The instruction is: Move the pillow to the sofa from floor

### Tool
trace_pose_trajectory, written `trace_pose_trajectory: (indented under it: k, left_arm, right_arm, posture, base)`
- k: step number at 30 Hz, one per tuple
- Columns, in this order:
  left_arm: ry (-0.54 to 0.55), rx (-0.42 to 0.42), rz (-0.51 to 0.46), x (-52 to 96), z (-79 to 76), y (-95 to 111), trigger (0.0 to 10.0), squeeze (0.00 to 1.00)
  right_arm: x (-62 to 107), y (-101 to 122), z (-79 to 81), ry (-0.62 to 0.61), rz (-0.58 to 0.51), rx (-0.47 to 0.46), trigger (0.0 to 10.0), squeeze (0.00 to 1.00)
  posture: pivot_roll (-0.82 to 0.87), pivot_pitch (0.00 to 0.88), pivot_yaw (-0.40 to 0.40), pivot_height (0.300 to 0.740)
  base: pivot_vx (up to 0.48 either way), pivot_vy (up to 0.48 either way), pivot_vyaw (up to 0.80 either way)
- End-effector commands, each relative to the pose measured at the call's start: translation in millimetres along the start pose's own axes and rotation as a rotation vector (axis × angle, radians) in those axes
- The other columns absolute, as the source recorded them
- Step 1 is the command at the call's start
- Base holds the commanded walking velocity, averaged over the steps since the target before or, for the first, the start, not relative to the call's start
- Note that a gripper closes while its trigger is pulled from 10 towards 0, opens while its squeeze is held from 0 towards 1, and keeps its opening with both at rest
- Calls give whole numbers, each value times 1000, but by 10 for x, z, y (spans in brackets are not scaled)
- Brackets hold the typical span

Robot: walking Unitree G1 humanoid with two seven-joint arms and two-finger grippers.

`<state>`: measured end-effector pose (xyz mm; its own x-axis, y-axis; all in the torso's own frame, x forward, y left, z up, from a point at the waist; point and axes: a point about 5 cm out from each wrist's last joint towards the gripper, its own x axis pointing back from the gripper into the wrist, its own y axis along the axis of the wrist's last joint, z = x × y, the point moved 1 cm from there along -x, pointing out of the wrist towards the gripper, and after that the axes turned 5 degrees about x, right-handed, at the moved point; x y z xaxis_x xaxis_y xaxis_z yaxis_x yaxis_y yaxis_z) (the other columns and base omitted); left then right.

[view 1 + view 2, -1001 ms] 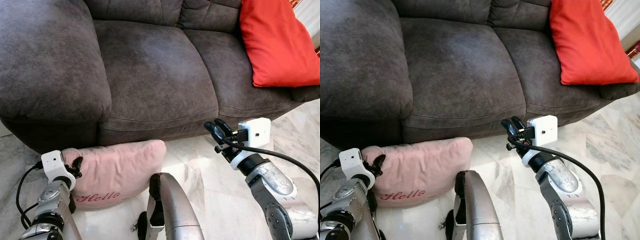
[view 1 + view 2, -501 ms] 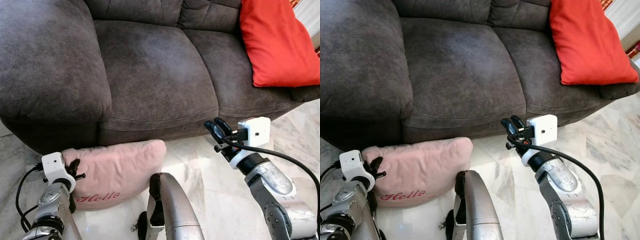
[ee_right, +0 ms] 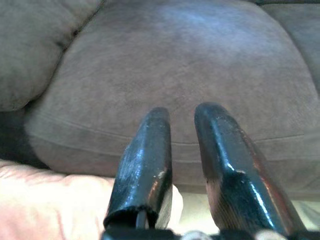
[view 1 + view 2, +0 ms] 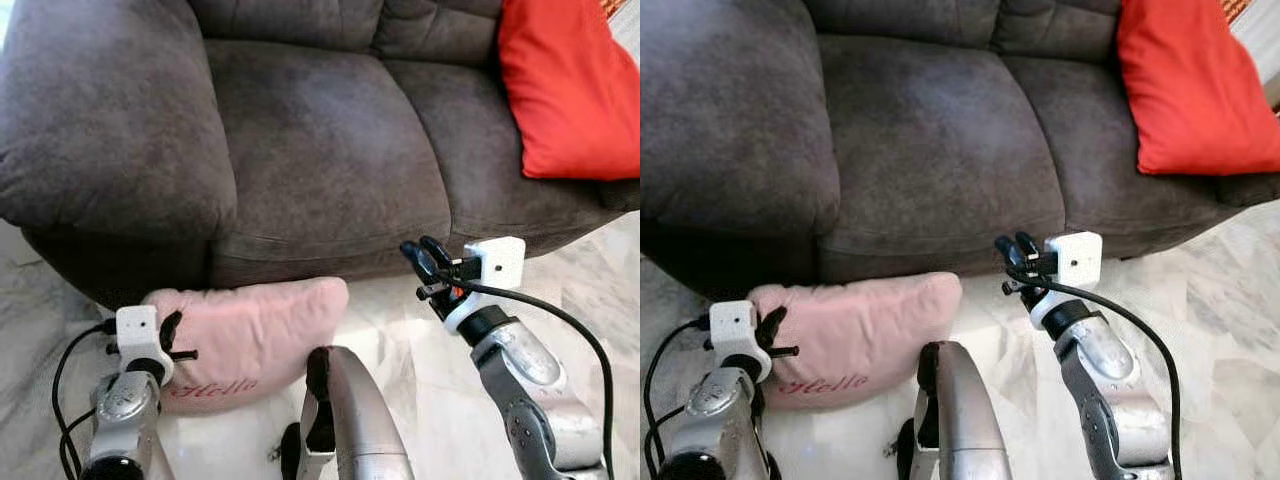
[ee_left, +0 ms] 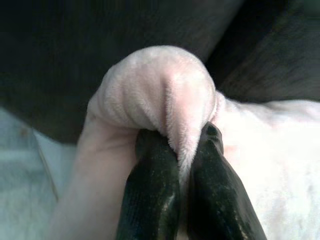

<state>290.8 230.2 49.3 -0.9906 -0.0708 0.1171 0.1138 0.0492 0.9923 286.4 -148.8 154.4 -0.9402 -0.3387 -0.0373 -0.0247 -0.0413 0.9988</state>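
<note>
Pillow (image 4: 258, 325) lies on marble floor (image 4: 420, 340) against grey sofa (image 4: 300, 150)

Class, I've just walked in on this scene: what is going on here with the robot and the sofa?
The robot's left gripper is pinching a corner of the soft pink pillow with red "Hello" lettering, which lies on the pale marble floor against the front of the dark brown fabric sofa. Its right gripper hovers open in front of the seat cushion, holding nothing. A red-orange cushion leans at the sofa's right end.
</note>
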Motion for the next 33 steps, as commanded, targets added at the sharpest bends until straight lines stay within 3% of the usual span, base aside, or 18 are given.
trace_pose_trajectory:
  k: [1, 11, 14, 20, 26, 33]
  left_arm:
    - [-66, -28, -67, 6, -197, 126, 10000, 0]
    - [-92, -109, -164, 28, -290, 383, 10000, 0]
    - [-87, -139, -198, 2, -358, 505, 10000, 0]
    - [-77, -160, -219, -42, -438, 635, 10000, 0]
    - [-67, -199, -214, -71, -390, 672, 10000, 0]
    - [-18, -198, -286, -76, -289, 887, 10000, 0]
  right_arm:
    - [20, -81, -74, -43, 20, 3, 10000, 0]
    - [-103, -221, -92, -91, 13, -26, 10000, 0]
    - [-168, -250, -119, -141, -18, -46, 10000, 0]
    - [-223, -296, -136, -185, -49, -69, 10000, 0]
    - [-259, -397, -103, -215, -58, -92, 10000, 0]
    - [-305, -520, -53, -228, -52, -112, 10000, 0]
  posture:
    - [52, 140, -280, 502]
    - [98, 60, -232, 502]
    - [111, 0, -185, 502]
    - [127, 0, -151, 502]
    - [136, 0, -106, 502]
    - [158, 0, -89, 502]
  base:
    - [0, 0, 0]
    - [0, 0, 0]
    - [0, 0, 0]
    - [0, 0, 0]
    - [0, 0, 0]
    - [0, 0, 0]
